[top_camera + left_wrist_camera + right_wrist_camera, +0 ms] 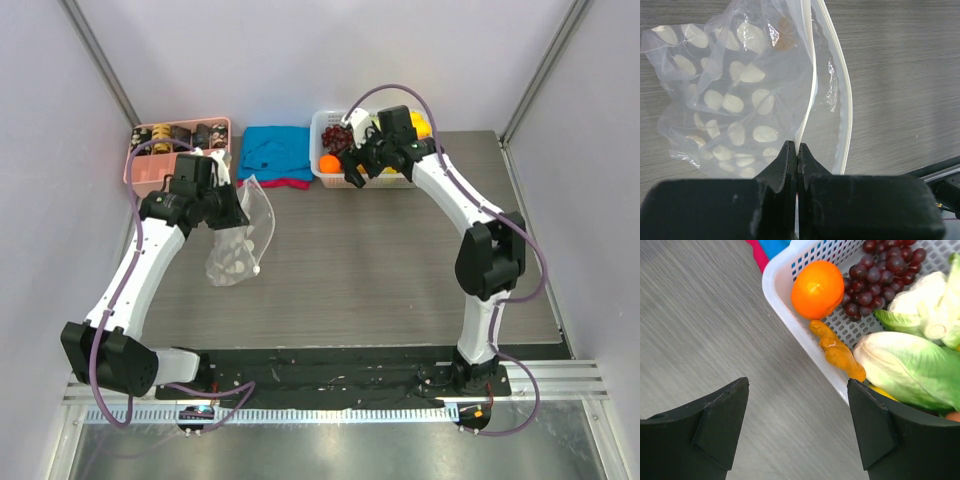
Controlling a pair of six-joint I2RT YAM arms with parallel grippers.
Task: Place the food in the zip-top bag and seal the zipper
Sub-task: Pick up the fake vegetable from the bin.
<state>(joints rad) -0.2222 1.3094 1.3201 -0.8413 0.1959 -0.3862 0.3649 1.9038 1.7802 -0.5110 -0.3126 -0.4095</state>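
The zip-top bag (236, 248) is a clear pouch with white oval dots and hangs over the table at the left. My left gripper (797, 148) is shut on one lip of its mouth, and the zipper (844, 100) strip curves away to the right of the fingers. The food lies in a white lattice basket (786, 304): an orange round fruit (817, 289), an orange knobbly piece (838, 353) and green lettuce (912, 367). My right gripper (797, 384) is open and holds nothing. It hovers over the table just outside the basket's near corner. The same gripper (357, 170) shows at the basket's front.
Dark grapes (881, 267) also lie in the basket. A pink tray (178, 146) of dark snack pieces stands at the back left. A blue and pink cloth (274, 152) lies between the tray and the basket. Grey walls close in both sides.
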